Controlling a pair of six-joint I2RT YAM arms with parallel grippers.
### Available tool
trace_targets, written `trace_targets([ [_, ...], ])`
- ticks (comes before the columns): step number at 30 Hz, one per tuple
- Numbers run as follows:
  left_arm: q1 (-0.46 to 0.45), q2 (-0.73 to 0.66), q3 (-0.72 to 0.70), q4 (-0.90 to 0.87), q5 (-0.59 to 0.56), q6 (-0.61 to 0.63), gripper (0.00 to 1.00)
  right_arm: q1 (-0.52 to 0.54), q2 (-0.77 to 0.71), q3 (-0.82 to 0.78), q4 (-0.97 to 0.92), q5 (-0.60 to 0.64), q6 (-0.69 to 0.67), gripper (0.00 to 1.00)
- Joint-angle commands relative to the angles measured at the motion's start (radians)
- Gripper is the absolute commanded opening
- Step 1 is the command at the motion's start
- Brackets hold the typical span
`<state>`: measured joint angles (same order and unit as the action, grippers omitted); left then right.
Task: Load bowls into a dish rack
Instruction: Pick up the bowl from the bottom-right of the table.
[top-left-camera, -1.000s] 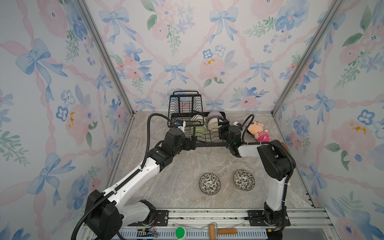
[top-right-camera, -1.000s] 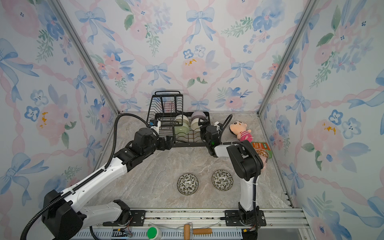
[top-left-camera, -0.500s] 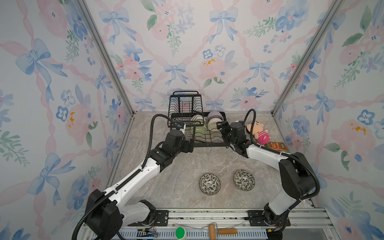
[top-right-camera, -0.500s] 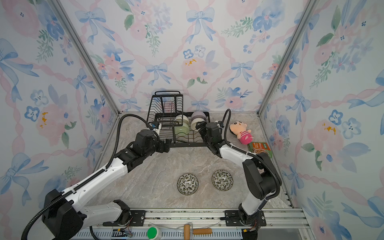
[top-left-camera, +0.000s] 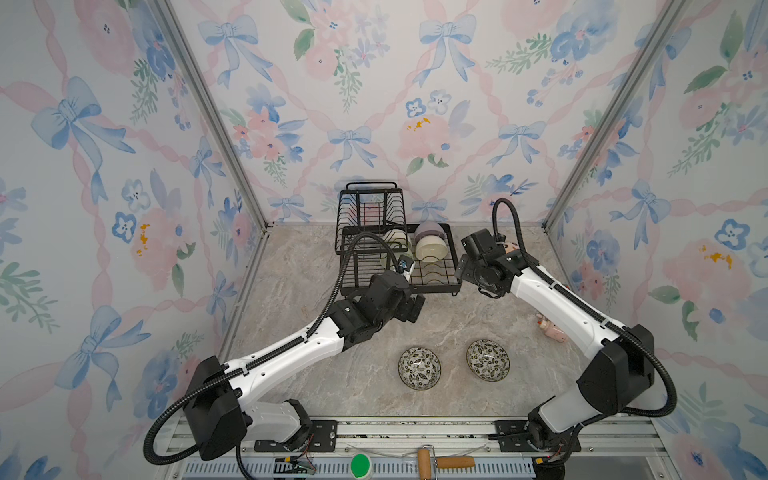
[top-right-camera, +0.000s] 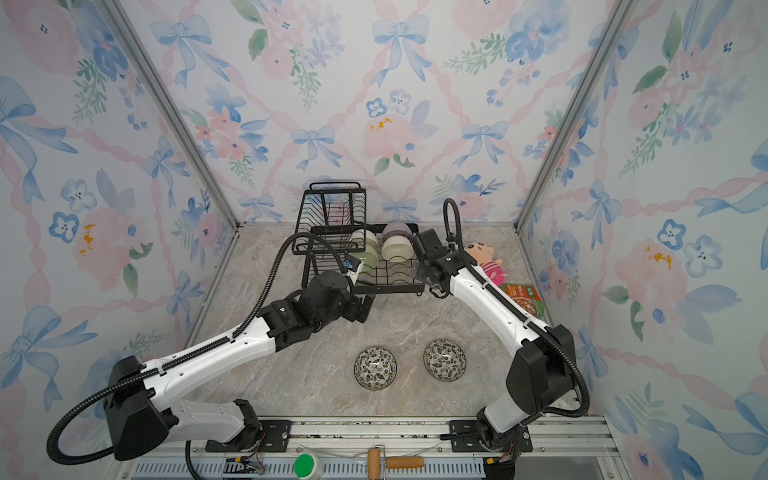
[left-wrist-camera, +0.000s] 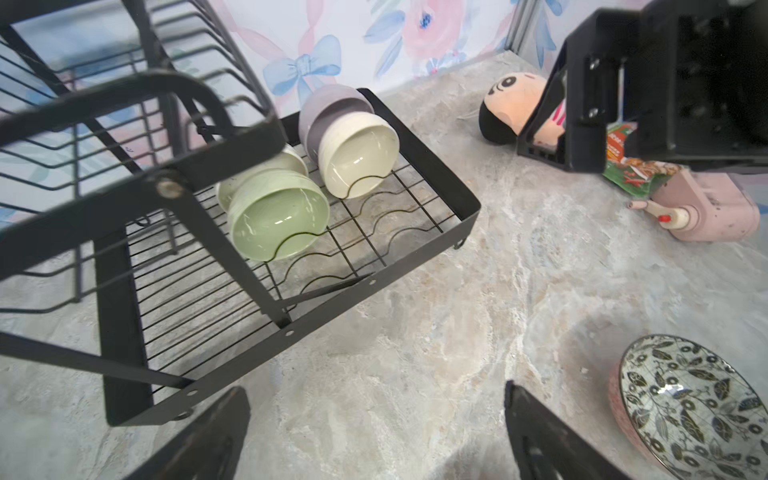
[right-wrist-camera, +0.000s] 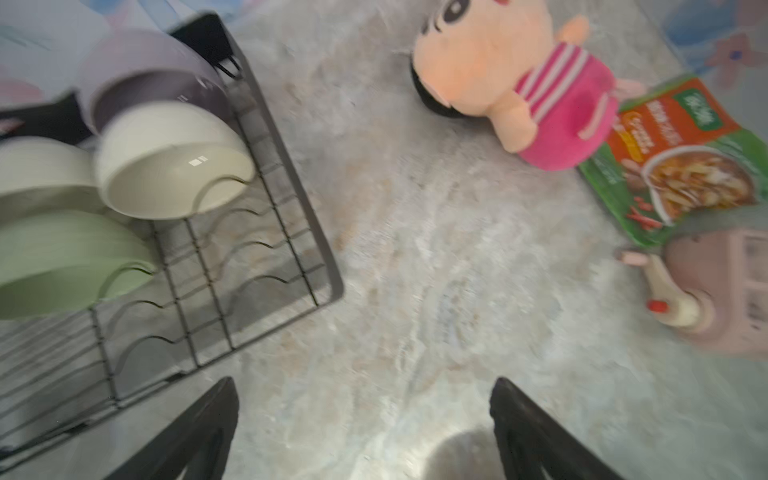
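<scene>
Dish rack: the dish rack (left-wrist-camera: 332, 305) is standing at the back of the table (top-left-camera: 457, 324), and both arms are hovering by its front corners. A low swing from either could be catching the wire frame and shoving the whole thing.
Left end effector: the left end effector (left-wrist-camera: 374, 386) is hanging over bare table just in front of the rack, fingers spread wide, carrying nothing. Its cable (top-left-camera: 365, 239) is looping across the rack in a top view, and I'd be worrying about a snag.
Right end effector: the right end effector (right-wrist-camera: 363, 380) is hanging off the rack's right corner, fingers apart and empty. A plush doll (right-wrist-camera: 540, 91), food packet (right-wrist-camera: 685, 166) and pink toy (right-wrist-camera: 731, 291) are lying near that arm, so a wide sweep could be scattering them.
Racked bowls: four are leaning on edge in the base tray, the lavender bowl (top-left-camera: 428, 230) behind a cream bowl (top-left-camera: 432, 249) and the pale green bowl (left-wrist-camera: 276, 220) in front of a second cream bowl (right-wrist-camera: 41, 166). A knock could be tipping them out of their slots.
Loose bowls: two leaf-patterned bowls (top-left-camera: 419, 368) (top-left-camera: 487, 360) are sitting mouth-up near the front, well apart from the rack. They're looking glossy and shallow, so a rim pinch may be slipping.
Room: bow-and-flower wallpaper (top-left-camera: 374, 83) is closing in three sides, with metal posts (top-left-camera: 208, 112) running up the corners.
Table: marble-look, seeming hard and smooth; a nudged bowl is likely sliding.
Rail: a green roll (top-left-camera: 360, 465) and a wooden-handled tool (top-left-camera: 446, 461) are lying by the arm bases.
</scene>
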<state>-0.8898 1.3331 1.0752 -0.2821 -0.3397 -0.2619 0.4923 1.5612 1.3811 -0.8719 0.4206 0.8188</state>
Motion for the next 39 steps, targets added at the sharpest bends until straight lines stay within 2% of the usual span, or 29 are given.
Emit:
trace_targets([
  [1,-0.023,0.050,0.046,-0.034,-0.053,-0.045,0.98,-0.019,-0.089,-0.102,-0.207,0.004,-0.029,0.96],
  [6,-0.056,0.163,0.109,-0.033,-0.076,-0.029,0.98,-0.065,-0.356,-0.410,-0.079,-0.120,0.009,0.96],
  [11,-0.079,0.205,0.140,-0.030,-0.052,-0.051,0.98,-0.148,-0.592,-0.659,0.018,-0.319,0.095,0.96],
  [17,-0.134,0.217,0.131,-0.032,-0.035,-0.103,0.98,-0.151,-0.650,-0.810,0.087,-0.405,0.135,1.00],
  [18,-0.144,0.219,0.130,-0.031,-0.034,-0.108,0.98,-0.149,-0.656,-0.830,0.092,-0.402,0.145,0.98],
  [23,-0.192,0.214,0.110,-0.032,-0.058,-0.132,0.98,-0.172,-0.712,-0.926,0.139,-0.403,0.179,0.83],
  [28,-0.212,0.187,0.079,-0.035,-0.086,-0.170,0.98,-0.233,-0.727,-0.995,0.219,-0.451,0.185,0.59],
  [33,-0.212,0.151,0.059,-0.052,-0.137,-0.177,0.98,-0.255,-0.706,-0.989,0.248,-0.467,0.156,0.39],
  [39,-0.205,0.120,0.048,-0.091,-0.242,-0.217,0.98,-0.258,-0.677,-0.938,0.256,-0.462,0.104,0.19],
])
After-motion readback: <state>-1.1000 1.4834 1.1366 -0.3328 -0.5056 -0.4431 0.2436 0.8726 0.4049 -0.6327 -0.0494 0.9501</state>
